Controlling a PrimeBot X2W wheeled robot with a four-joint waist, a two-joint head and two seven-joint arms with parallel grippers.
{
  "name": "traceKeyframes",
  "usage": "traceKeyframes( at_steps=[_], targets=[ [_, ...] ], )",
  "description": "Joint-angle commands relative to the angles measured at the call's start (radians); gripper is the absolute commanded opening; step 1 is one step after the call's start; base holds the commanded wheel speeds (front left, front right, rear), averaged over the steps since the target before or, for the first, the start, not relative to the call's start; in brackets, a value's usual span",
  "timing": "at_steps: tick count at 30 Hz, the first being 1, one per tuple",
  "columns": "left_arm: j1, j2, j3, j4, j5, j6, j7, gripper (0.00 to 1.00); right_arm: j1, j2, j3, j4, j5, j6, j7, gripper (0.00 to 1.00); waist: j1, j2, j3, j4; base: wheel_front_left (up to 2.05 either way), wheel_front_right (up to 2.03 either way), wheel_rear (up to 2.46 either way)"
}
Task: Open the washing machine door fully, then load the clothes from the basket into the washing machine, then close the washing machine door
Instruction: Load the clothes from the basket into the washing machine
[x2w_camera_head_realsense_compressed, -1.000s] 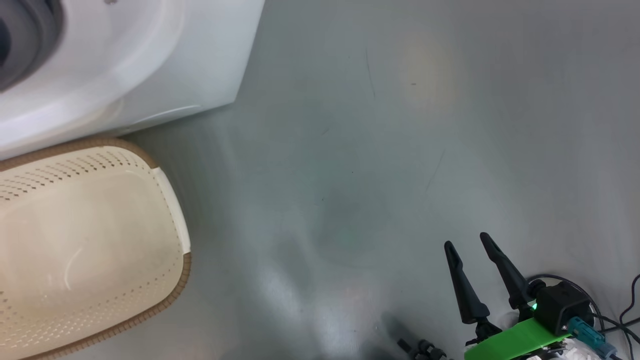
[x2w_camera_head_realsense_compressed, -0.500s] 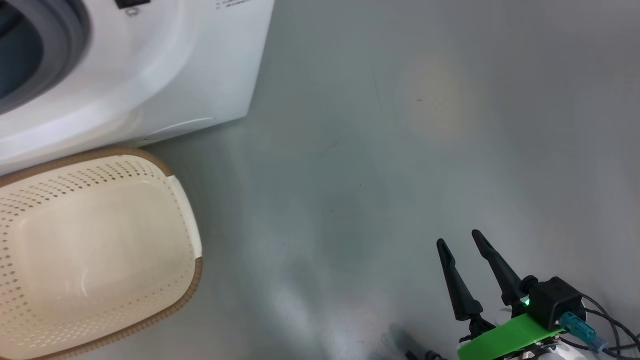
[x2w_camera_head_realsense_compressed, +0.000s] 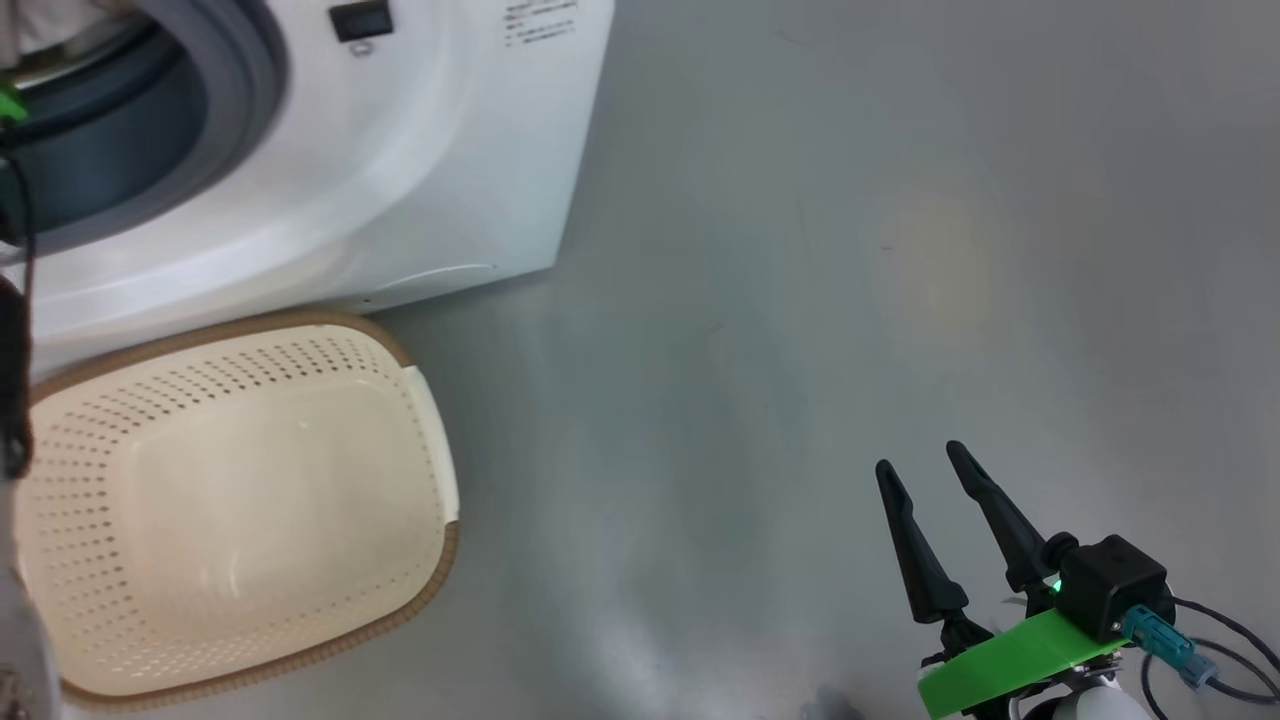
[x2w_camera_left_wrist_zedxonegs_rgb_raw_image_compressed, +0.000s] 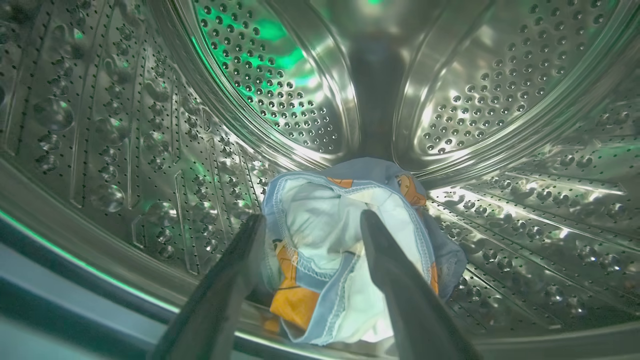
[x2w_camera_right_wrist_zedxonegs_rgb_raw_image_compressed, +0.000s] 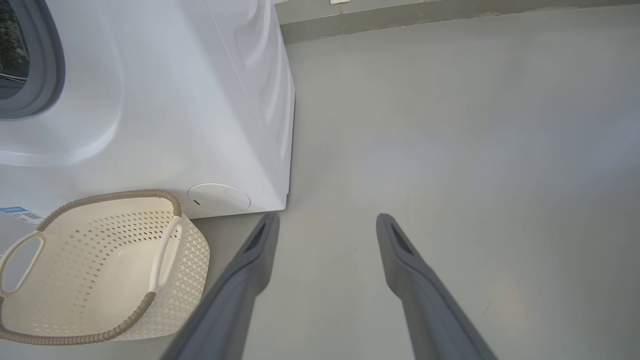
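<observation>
Wide open, the left hand (x2w_camera_left_wrist_zedxonegs_rgb_raw_image_compressed: 311, 222) is inside the drum (x2w_camera_left_wrist_zedxonegs_rgb_raw_image_compressed: 270, 75) of the washer (x2w_camera_head_realsense_compressed: 400, 180) and grips nothing. Between its two fingers, on the low side of the drum, lie the clothes (x2w_camera_left_wrist_zedxonegs_rgb_raw_image_compressed: 320, 235): a crumpled light blue piece with orange figures and a pale inside. If the fingers touch the fabric, I cannot tell. The basket (x2w_camera_head_realsense_compressed: 440, 560) stands on the floor (x2w_camera_head_realsense_compressed: 800, 300) just beside the washer front, and its bare cream bottom shows. The right hand (x2w_camera_head_realsense_compressed: 920, 460) is over the floor, well apart from the basket, fingers spread, holding nothing.
</observation>
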Motion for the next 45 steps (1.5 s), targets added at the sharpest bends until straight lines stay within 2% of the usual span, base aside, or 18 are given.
traceKeyframes(
  at_steps=[1, 19, 26, 40, 45],
  targets=[
    [0.026, 0.028, 0.012, -0.027, -0.011, -0.007, -0.006, 1.0, 0.003, -0.015, 0.024, -0.014, 0.004, 0.002, -0.005, 1.0, 0.0, 0.0, -0.021, 0.021, 0.0, 0.0, 0.0],
    [0.187, -0.054, 0.047, -0.095, -0.004, -0.048, -0.006, 1.0, -0.013, -0.014, 0.019, 0.005, 0.005, 0.002, -0.005, 1.0, 0.0, 0.0, -0.112, 0.078, 0.0, 0.0, 0.0],
    [0.26, -0.084, 0.067, -0.16, 0.007, -0.074, -0.006, 1.0, -0.026, -0.013, 0.001, 0.008, 0.001, 0.002, -0.005, 1.0, 0.0, 0.0, -0.151, 0.102, 0.0, 0.0, 0.0],
    [0.474, -0.146, 0.08, -0.295, 0.045, -0.154, -0.006, 1.0, -0.015, -0.021, -0.029, 0.011, -0.008, 0.002, -0.005, 1.0, 0.0, 0.0, -0.248, 0.135, 0.0, 0.0, 0.0],
    [0.598, -0.172, 0.097, -0.349, 0.032, -0.208, -0.006, 1.0, 0.005, -0.019, -0.035, 0.017, -0.01, 0.002, -0.005, 1.0, 0.0, 0.0, -0.299, 0.141, 0.0, 0.0, 0.0]
  ],
)
